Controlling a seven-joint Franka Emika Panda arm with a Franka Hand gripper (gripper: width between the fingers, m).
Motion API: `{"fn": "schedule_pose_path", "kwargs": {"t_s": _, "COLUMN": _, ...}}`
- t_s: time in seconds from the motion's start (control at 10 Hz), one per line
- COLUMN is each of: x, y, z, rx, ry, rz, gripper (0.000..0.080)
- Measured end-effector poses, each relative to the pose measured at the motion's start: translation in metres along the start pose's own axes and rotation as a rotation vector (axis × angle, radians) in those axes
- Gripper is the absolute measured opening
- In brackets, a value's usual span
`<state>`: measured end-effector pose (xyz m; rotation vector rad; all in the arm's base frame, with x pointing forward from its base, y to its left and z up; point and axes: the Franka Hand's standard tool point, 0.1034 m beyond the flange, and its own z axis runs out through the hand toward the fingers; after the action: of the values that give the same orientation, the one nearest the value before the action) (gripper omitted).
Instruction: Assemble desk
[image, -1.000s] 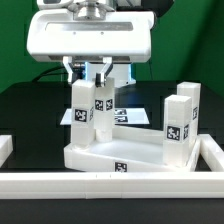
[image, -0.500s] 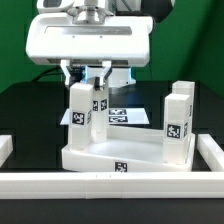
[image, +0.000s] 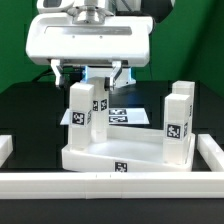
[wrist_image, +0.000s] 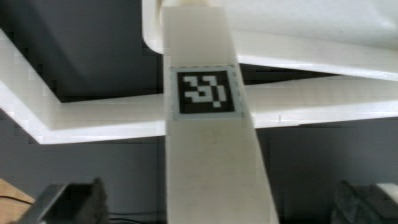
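Claw (image: 91, 73) spread wide above the desk top (image: 120, 152), gripping nothing.

Beneath its fingers (image: 117, 72) two legs (image: 88, 112) stand upright on the top's left corners, unheld; two more legs (image: 178, 121) stand at the right corners. A rail (image: 110, 183) lies in front of the top, the marker board (image: 131, 116) behind the legs.

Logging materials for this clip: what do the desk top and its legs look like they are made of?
Desk top: apparently rigid white plastic, matte to slightly satin, with a uniform colour and a crisp raised rim. Legs: the same white plastic look, with square edges and soft highlights. The black-and-white tags look printed or stuck on; I cannot tell which.
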<state>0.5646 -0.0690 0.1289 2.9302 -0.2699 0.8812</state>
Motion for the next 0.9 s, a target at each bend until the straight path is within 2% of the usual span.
{"fn": "schedule_pose_path", "kwargs": {"t_s": 0.4, "x": -0.002, "y": 0.001, "z": 0.002, "rx": 0.005, "ry": -0.033, "rz": 0.006, "gripper": 0.0649}}
{"fn": "schedule_pose_path", "kwargs": {"t_s": 0.6, "x": 0.019, "y": 0.017, "z": 0.005, "rx": 0.036, "ry": -0.161, "rz": 0.058, "gripper": 0.0649}}
{"fn": "schedule_pose_path", "kwargs": {"t_s": 0.7, "x": 0.02, "y": 0.018, "z": 0.009, "rx": 0.035, "ry": -0.164, "rz": 0.06, "gripper": 0.0649}}
{"fn": "schedule_pose_path", "kwargs": {"t_s": 0.8, "x": 0.013, "y": 0.013, "z": 0.012, "rx": 0.056, "ry": -0.249, "rz": 0.075, "gripper": 0.0649}}
{"fn": "schedule_pose_path", "kwargs": {"t_s": 0.9, "x": 0.013, "y": 0.006, "z": 0.013, "rx": 0.086, "ry": -0.362, "rz": 0.101, "gripper": 0.0649}}
